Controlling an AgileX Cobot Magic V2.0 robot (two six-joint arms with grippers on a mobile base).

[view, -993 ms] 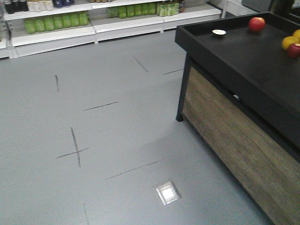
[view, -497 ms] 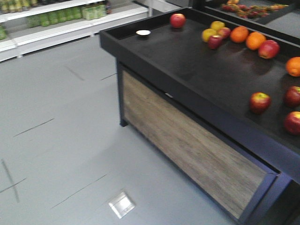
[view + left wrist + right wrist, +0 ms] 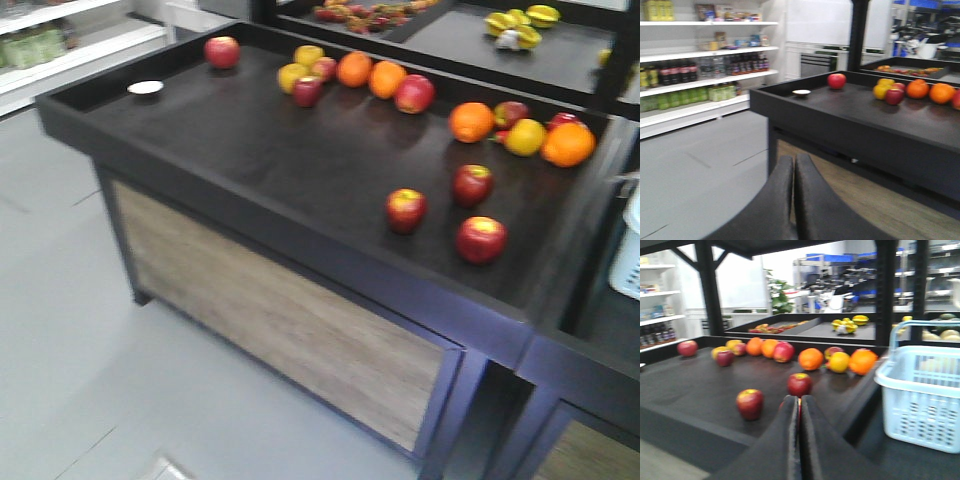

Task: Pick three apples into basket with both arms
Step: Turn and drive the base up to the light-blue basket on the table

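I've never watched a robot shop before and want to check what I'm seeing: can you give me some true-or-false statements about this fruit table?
1. The left hand and right hand are both closed. True.
2. The basket is red. False: it is pale blue.
3. Three red apples lie near the front edge of the table. True.
4. No oranges lie on the table. False: several oranges sit along its back.

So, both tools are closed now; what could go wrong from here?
The left tool and right tool are both shut; unless opened, they may push the round dark red apples, which could roll.
A similar red apple lies among the round oranges; it might be picked by mistake.
The pale blue slotted plastic basket stands beyond the black table's raised rim; a carried apple may hit that rim.
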